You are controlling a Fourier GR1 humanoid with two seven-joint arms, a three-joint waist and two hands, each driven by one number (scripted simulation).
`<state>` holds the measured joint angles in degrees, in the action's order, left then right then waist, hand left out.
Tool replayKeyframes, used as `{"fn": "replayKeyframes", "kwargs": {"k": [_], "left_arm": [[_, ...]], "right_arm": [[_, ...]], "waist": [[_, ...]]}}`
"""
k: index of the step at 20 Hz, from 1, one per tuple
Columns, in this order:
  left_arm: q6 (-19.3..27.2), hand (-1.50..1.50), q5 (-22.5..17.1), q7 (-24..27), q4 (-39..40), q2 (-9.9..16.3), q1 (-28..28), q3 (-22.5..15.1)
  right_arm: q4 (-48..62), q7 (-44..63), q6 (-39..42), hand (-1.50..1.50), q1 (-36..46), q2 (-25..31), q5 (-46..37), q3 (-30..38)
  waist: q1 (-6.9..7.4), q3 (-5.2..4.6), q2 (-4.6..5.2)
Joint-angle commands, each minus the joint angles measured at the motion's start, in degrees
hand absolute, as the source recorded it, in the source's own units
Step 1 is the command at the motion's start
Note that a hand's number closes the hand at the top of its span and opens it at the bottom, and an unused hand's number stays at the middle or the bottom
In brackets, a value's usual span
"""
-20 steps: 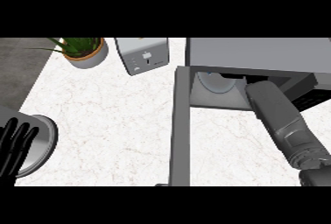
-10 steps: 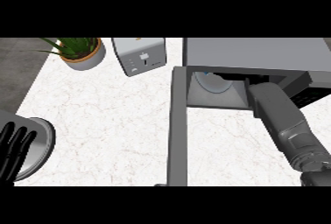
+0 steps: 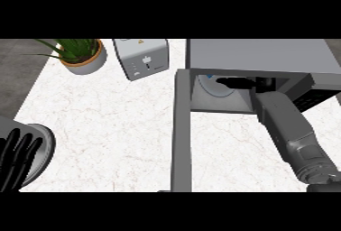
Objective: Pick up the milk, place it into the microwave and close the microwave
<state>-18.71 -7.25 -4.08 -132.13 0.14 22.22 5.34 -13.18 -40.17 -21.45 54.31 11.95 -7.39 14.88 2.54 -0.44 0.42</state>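
One small bit of blue and white shows at the top of the microwave's point(image 3: 266, 56) opening, just left of the right hand point(image 3: 234, 82). That may be the milk point(image 3: 209, 76), but too little of it shows to be sure. It is inside the microwave, near the back, above a pale round plate point(image 3: 216, 88) that lies on the microwave floor.

The right hand is deep inside the opening. It looks like a dark shape, and I cannot tell if its fingers are curled or straight. The grey right forearm point(image 3: 290, 131) goes from the lower right corner up into the microwave.

The microwave is a grey box at the top right of the counter point(image 3: 113, 122). Its door point(image 3: 182, 135) is wide open. The door sticks out toward the robot as a long grey strip that runs down the middle of the view.

The left hand point(image 3: 16, 158) is at the left edge, low down. Its black fingers are straight and spread a little, pointing up. It holds nothing. It lies over a round grey dish point(image 3: 45, 142) at the counter's left edge.

A grey toaster point(image 3: 141, 63) stands at the back of the white counter, left of the microwave. A green plant in a light grey pot point(image 3: 83, 57) with an orange rim stands left of the toaster, near the back corner.
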Motion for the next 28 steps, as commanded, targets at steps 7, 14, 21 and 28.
{"fn": "replayKeyframes", "kwargs": {"k": [7,14,21,28], "left_arm": [[-0.26,-1.50,-0.31,1.55,2.33,0.71,-0.60,0.64],[-1.27,-1.50,-2.34,0.53,0.71,1.25,1.34,0.63],[-2.31,-1.50,-0.47,1.16,5.76,1.86,-2.69,-2.25],[-10.10,1.50,-2.12,0.79,5.73,4.89,-0.03,-7.25]], "right_arm": [[-3.74,-3.26,4.78,-1.50,-13.37,-4.02,1.55,-0.70],[-8.43,-2.23,10.72,-1.50,-19.28,-4.18,3.54,-0.94],[-19.17,-6.30,15.01,-1.50,-33.86,-9.71,5.09,-3.86],[-28.98,-6.78,24.55,-1.50,-45.37,-10.87,8.51,-5.98]], "waist": [[-3.13,0.41,-0.67],[-2.73,0.42,-0.64],[-4.11,0.35,-0.84],[-3.48,0.35,-0.79]]}}
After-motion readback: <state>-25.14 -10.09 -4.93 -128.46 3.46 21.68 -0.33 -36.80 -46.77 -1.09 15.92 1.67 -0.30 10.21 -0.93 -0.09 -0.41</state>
